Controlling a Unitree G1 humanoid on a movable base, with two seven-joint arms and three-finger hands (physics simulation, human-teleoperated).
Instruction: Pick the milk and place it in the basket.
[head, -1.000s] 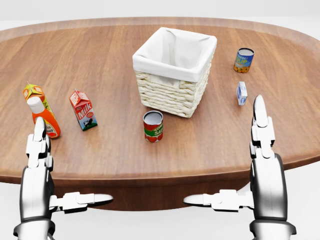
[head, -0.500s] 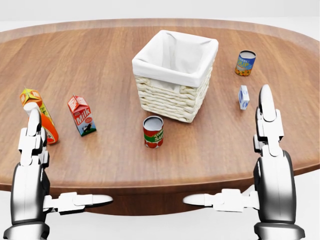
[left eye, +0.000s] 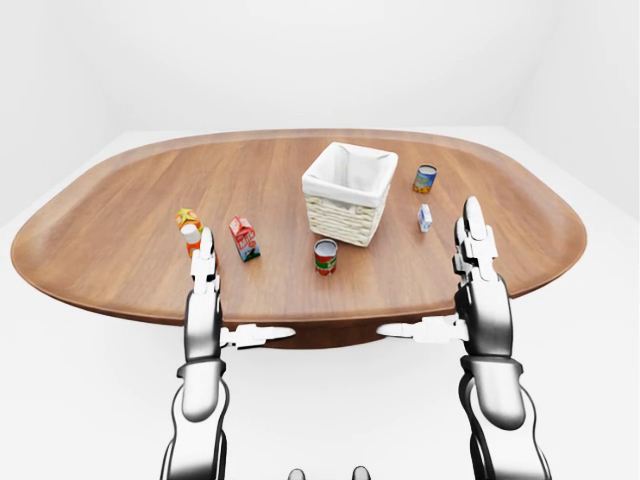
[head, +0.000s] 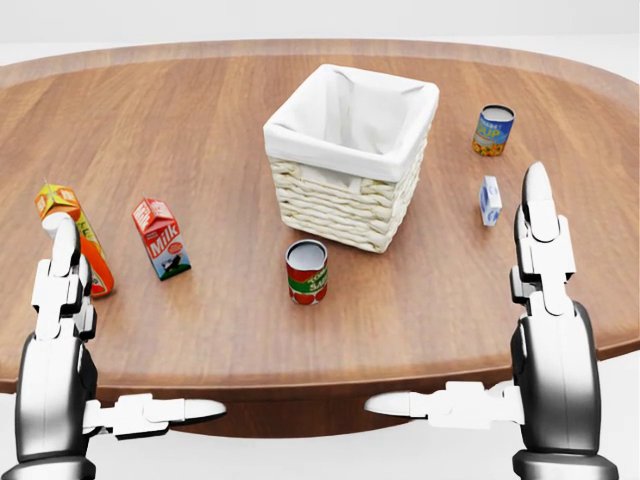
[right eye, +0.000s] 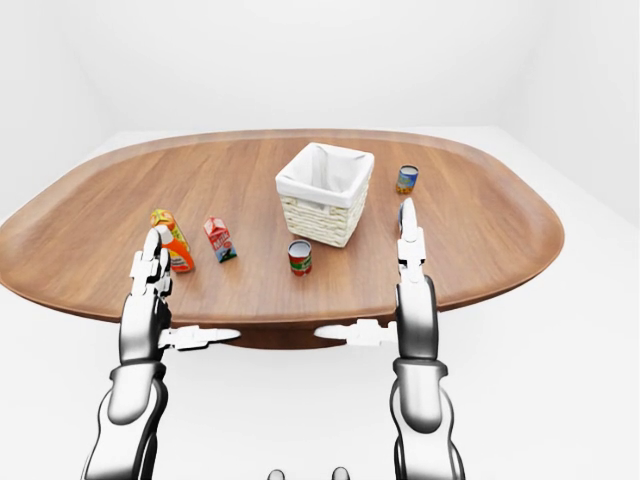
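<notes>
Where milk stands: wooden table (oval)

The milk stands on the brown surface, at nine o'clock from the basket. Both hands are spread wide.

milk carton | red face | reads "Milk"

On the table, the milk stands left of the basket, a can just below the basket.
</notes>
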